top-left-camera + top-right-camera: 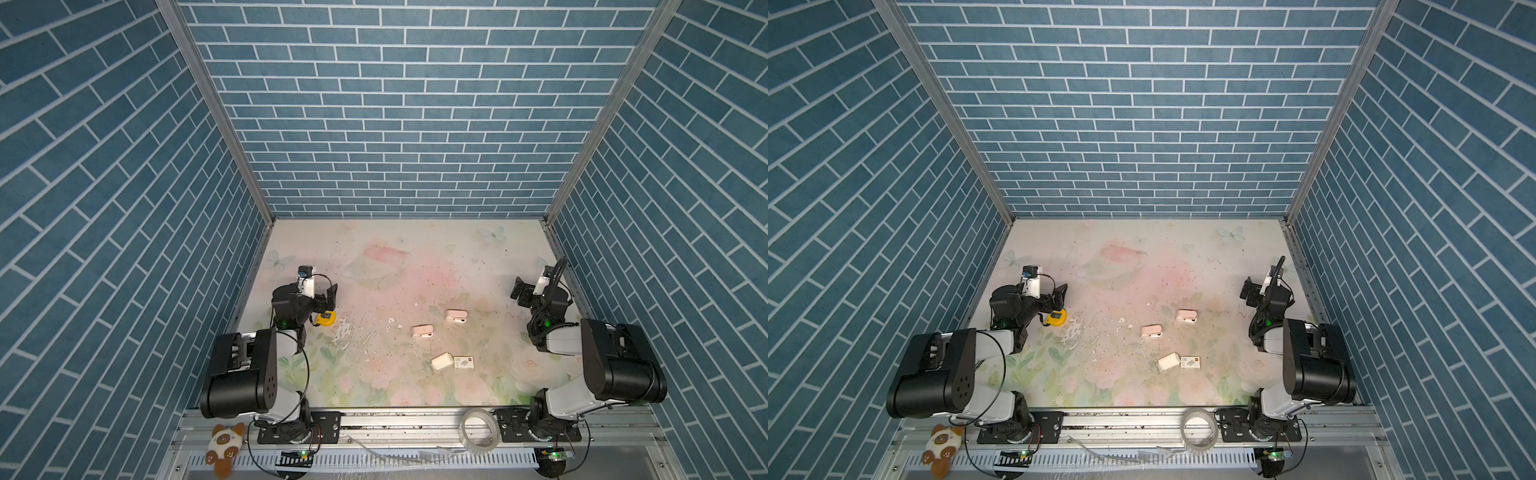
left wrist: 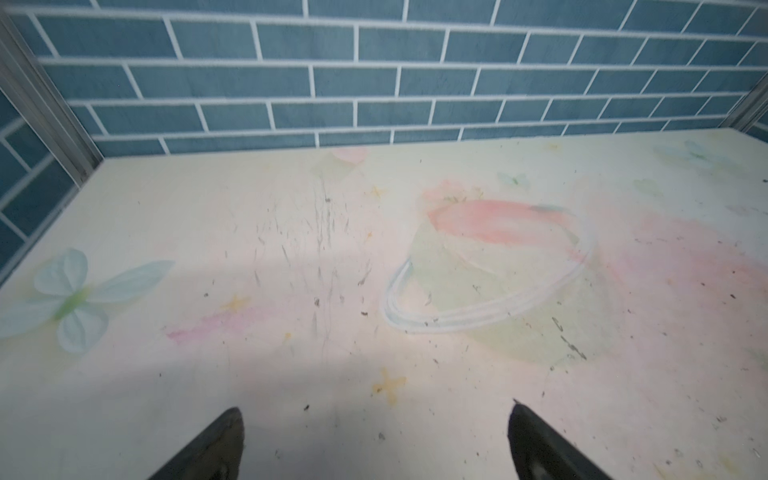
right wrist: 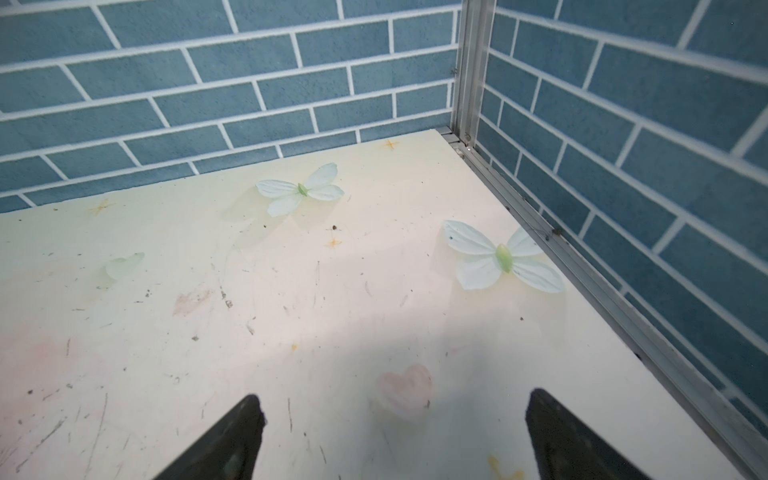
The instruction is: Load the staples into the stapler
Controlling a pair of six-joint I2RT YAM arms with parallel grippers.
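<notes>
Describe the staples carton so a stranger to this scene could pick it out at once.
On the floral table, look at the near half, right of centre. The staples carton lies flat there, with a cream block close on its left. Only it is white with grey print and an orange dot; the two pink items sit farther back.

Carton [image 1: 464,362] print illegibly small, yellow item [image 1: 325,319] half-hidden

Overhead stereo pair; wrists near table [image 2: 124,395]
</notes>
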